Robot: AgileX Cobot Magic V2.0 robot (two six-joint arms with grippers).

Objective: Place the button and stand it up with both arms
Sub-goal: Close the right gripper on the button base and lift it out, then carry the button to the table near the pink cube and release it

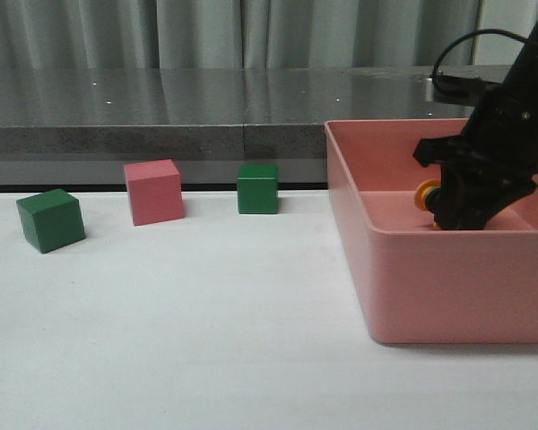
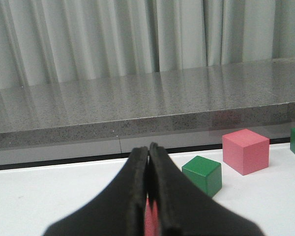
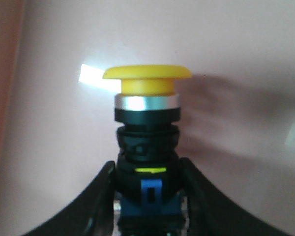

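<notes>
The button (image 3: 147,128) has a yellow mushroom cap, a silver collar, a black body and a blue base. My right gripper (image 3: 147,169) is shut on its lower body, one finger on each side. In the front view the right gripper (image 1: 444,210) reaches down inside the pink bin (image 1: 430,235), and only the button's yellow-orange cap (image 1: 426,195) shows beside the fingers. My left gripper (image 2: 148,147) is shut with its fingers pressed together and holds nothing that I can see. It hangs well above the white table and is out of the front view.
On the white table stand a green cube (image 1: 50,219), a pink cube (image 1: 153,191) and a second green cube (image 1: 257,188). In the left wrist view a green cube (image 2: 202,174) and the pink cube (image 2: 245,151) lie ahead of the fingers. A grey ledge (image 1: 161,134) runs behind.
</notes>
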